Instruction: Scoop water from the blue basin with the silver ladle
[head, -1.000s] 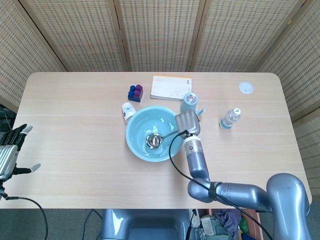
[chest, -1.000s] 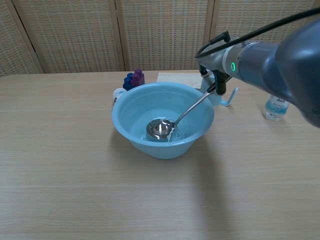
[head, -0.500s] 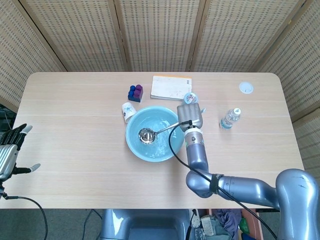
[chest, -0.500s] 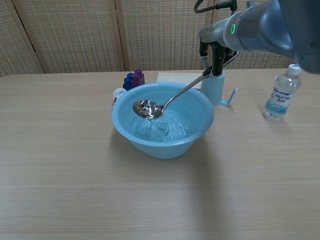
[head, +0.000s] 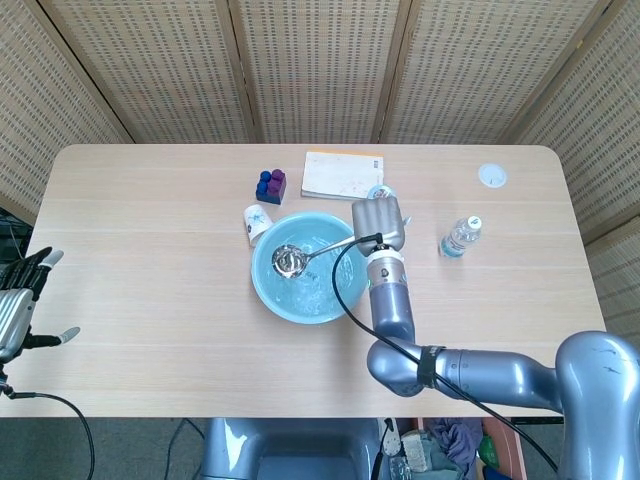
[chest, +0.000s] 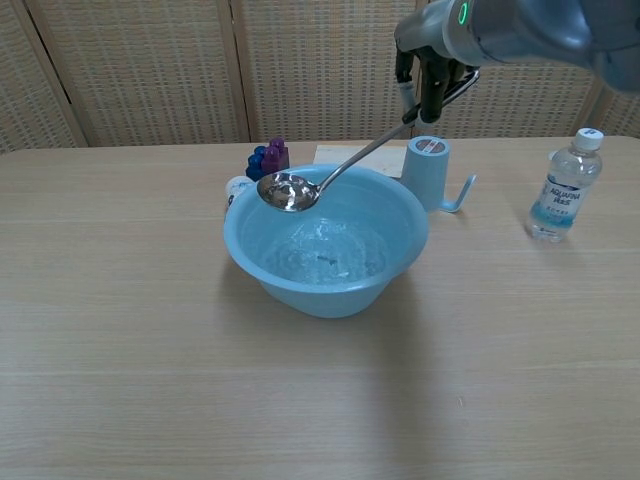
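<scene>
Wicker screens (head: 320, 70) back the pale wooden desk (head: 150, 290). Mid-desk sits the basin (head: 305, 290); right hand (head: 377, 224) fingers hold the ladle (head: 290, 261) above its water. Left hand (head: 20, 305), fingers spread, hangs off the left edge.

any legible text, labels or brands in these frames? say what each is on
None fully legible.
water bottle: blue label with white print, too blurred to read.
blue cup: round sticker on top, print too small.
paper cup: dark mark, unreadable.
notebook: cover shows no readable text.
white disc: mark too small.
</scene>
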